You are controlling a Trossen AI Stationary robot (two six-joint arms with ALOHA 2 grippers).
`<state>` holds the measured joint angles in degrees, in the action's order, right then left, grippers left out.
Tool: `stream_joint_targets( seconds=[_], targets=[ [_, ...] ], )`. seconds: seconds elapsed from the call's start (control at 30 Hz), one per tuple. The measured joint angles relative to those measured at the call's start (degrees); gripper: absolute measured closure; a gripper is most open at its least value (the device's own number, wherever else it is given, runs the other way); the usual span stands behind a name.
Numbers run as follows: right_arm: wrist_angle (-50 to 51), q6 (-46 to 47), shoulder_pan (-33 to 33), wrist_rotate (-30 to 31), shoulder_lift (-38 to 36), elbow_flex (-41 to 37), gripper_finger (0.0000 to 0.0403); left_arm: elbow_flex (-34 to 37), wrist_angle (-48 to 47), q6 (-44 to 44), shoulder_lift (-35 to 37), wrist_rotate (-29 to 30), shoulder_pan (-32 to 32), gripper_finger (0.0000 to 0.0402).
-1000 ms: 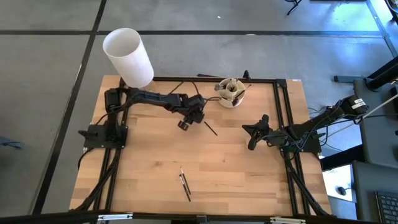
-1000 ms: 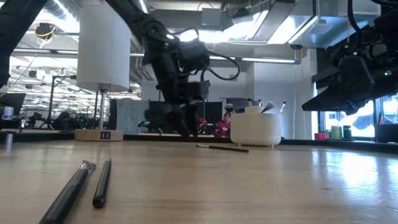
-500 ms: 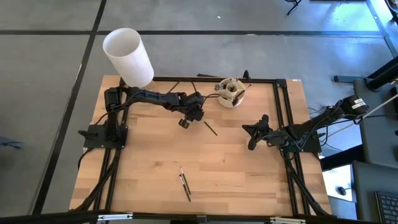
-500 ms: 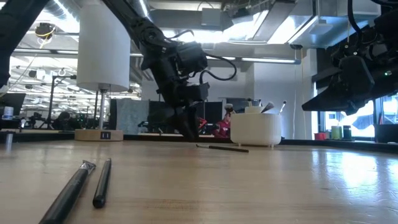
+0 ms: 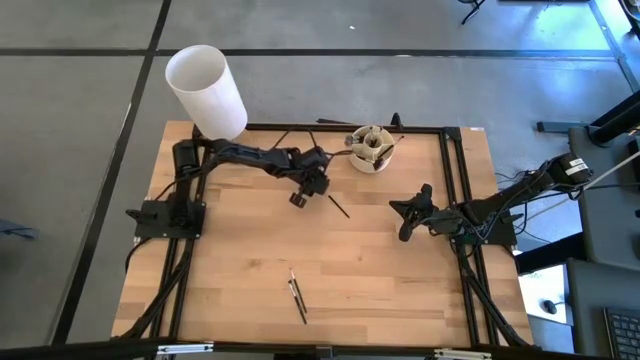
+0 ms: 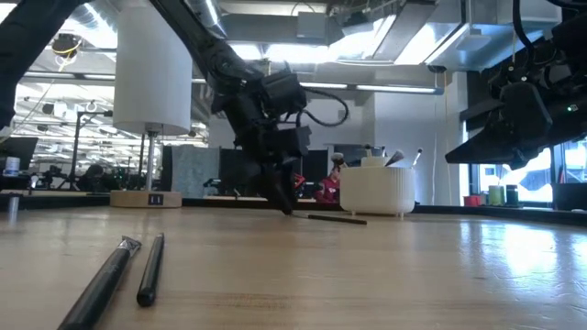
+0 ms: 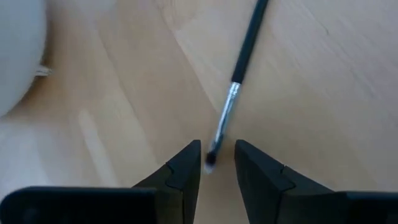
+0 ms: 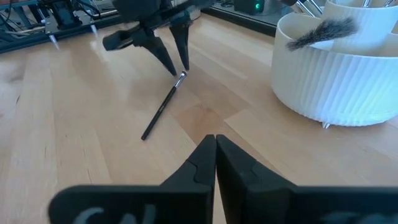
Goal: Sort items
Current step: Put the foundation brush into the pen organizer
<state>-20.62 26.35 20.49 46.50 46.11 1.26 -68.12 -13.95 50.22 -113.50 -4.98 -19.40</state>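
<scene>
Makeup brush [image 7: 231, 102] lies flat on the table, its tip between the slightly parted, empty left gripper [image 7: 217, 163] fingers.

No text, brand or number can be read anywhere in these views. The only candidate is a small dark label plate [image 6: 155, 199] with pale marks on the front of the flat beige base under the tall white cylinder [image 6: 152, 66], seen in the low view; its characters are too small to make out.
</scene>
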Motion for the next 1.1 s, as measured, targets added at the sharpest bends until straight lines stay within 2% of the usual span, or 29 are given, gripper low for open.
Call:
stream_joint_targets(
  seconds=[0.3,0.93,1.1],
  targets=[
    [0.9,0.1,0.0,0.0,0.0,0.0,0.0389,-0.2,0.8,0.0,-2.3,0.0,-0.7,0.0309],
    [1.2,0.4,0.0,0.0,0.0,0.0,0.0389,-0.3,-0.1,-1.0,-1.6,-1.2,-2.6,0.0398],
    [1.2,0.4,0.0,0.0,0.0,0.0,0.0389,-0.1,1.6,1.5,-0.9,3.1,-1.3,0.0395]
  ],
)
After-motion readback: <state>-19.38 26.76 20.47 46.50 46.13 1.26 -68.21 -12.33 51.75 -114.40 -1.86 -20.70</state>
